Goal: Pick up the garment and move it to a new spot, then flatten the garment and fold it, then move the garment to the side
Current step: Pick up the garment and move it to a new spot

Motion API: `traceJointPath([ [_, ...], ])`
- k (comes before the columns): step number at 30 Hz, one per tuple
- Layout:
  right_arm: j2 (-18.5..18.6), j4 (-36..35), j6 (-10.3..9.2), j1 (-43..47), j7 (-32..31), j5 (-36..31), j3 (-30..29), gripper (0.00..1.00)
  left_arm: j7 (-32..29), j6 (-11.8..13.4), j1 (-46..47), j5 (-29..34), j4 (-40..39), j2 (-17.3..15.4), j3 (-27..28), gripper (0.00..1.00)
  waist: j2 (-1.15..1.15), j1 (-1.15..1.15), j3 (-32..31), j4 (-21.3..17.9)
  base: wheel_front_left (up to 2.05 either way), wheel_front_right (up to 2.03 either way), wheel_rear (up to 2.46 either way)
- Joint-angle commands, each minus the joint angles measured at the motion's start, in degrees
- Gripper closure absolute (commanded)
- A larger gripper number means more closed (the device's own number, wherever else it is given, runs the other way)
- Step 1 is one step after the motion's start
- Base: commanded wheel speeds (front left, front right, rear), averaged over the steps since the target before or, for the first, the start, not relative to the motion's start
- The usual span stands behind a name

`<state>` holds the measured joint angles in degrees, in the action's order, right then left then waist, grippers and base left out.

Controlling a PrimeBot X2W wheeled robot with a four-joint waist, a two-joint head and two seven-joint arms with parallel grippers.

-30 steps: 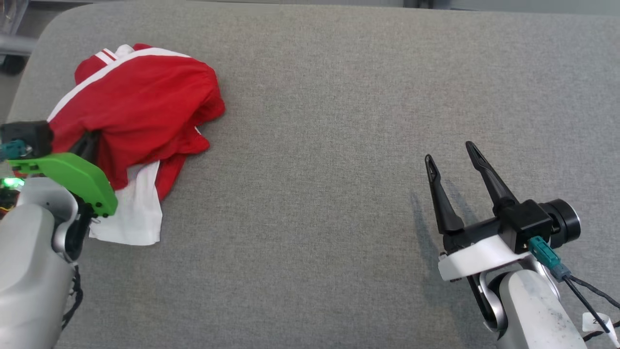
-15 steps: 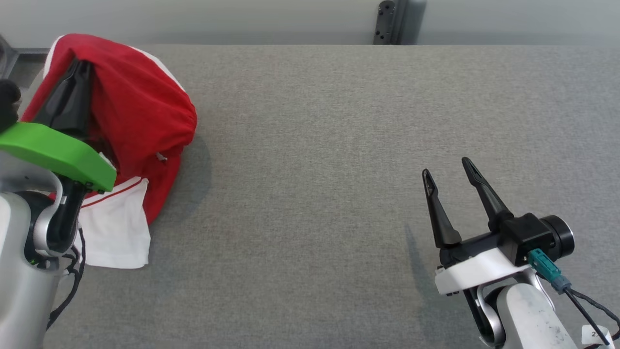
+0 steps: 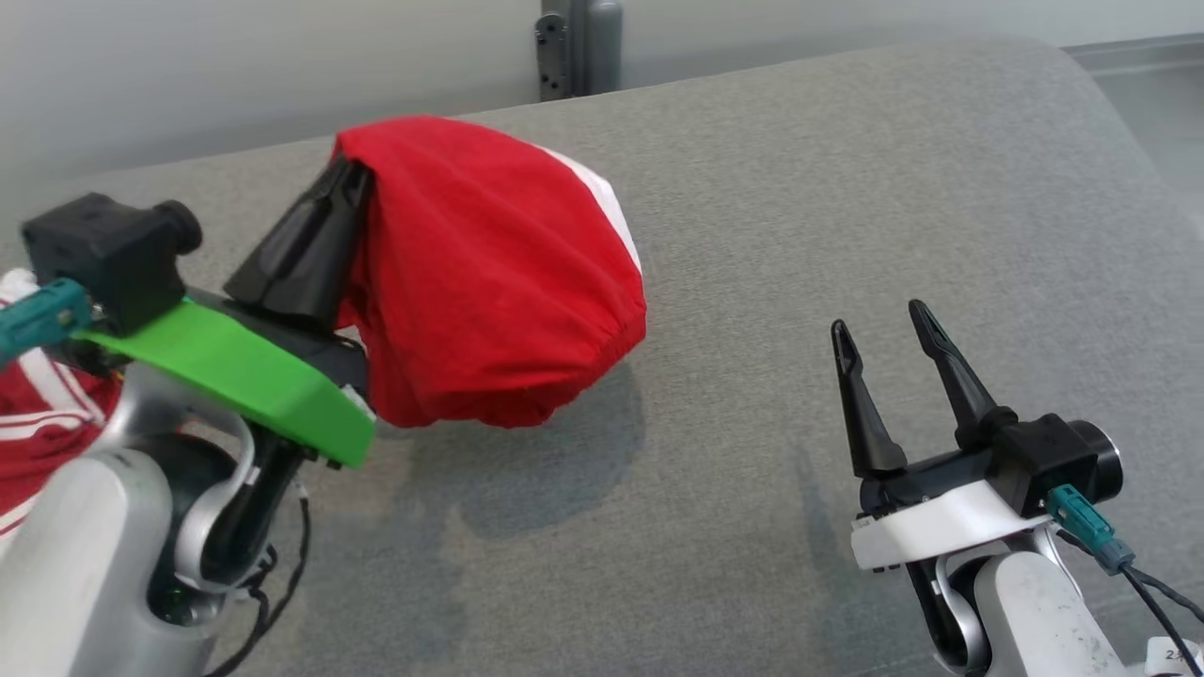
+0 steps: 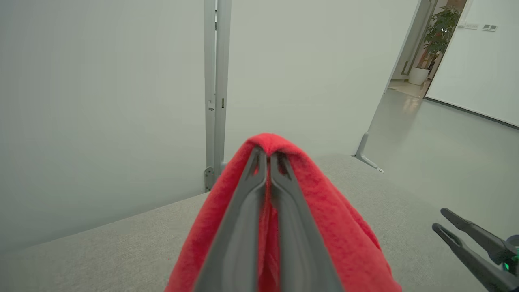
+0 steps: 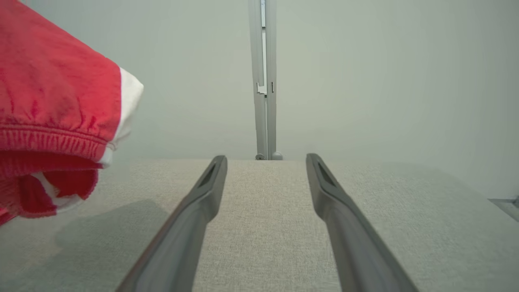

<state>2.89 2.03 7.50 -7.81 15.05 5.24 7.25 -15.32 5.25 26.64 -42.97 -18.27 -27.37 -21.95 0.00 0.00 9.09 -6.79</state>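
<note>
Left gripper [image 4: 268,156]: raised over surface's [image 3: 800,188] far left, fingers pinched on red garment [image 3: 489,282], which apparently hangs clear. Right gripper [image 3: 877,317]: low near right edge, fingers spread, empty.

**The garment [image 3: 489,273] left, the right gripper [image 3: 877,316] right**

The garment hangs over the left gripper [image 4: 267,156], above the left part of the table [image 3: 800,169]. The right gripper is well apart. A post [image 3: 569,47] stands behind the table's far edge.
</note>
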Motion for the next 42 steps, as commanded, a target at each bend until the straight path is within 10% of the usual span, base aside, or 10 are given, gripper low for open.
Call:
traceJointPath([
  [1,0.0,-0.3,-0.02,0.7,0.2,0.5,0.0,0.0,-0.1,0.2,-1.3,-0.6,0.8,1.1,-0.8,1.0,0.0,0.0,0.9,-5.7,0.0,0.0,0.0],
  [21,0.0,-0.4,-0.02,0.9,0.2,-0.6,-1.1,0.0,14.5,-6.5,-1.0,1.9,42.0,11.4,-8.2,1.0,0.0,0.0,1.9,-5.9,0.0,0.0,0.0],
  [22,0.0,-0.3,-0.02,1.3,0.2,-1.0,-1.2,0.0,16.1,-6.7,-1.0,2.7,42.9,11.6,-8.4,0.91,0.0,0.0,1.4,-5.2,0.0,0.0,0.0],
  [24,0.0,-0.1,-0.02,1.8,0.2,-1.8,-1.1,0.0,19.8,-6.8,-1.3,3.9,43.7,11.7,-8.8,0.18,0.0,0.0,0.4,-4.0,0.0,0.0,0.0],
  [25,0.0,0.0,-0.02,1.9,0.2,-2.2,-1.1,0.0,21.7,-6.8,-1.9,4.4,43.7,12.0,-8.7,0.0,0.0,0.0,-0.1,-3.5,0.0,0.0,0.0],
  [42,1.0,0.1,-0.02,5.7,0.2,-6.6,-3.8,0.0,30.5,1.4,-21.7,15.8,30.9,11.5,1.8,0.0,0.0,0.0,-8.1,7.5,0.0,0.0,0.0],
])
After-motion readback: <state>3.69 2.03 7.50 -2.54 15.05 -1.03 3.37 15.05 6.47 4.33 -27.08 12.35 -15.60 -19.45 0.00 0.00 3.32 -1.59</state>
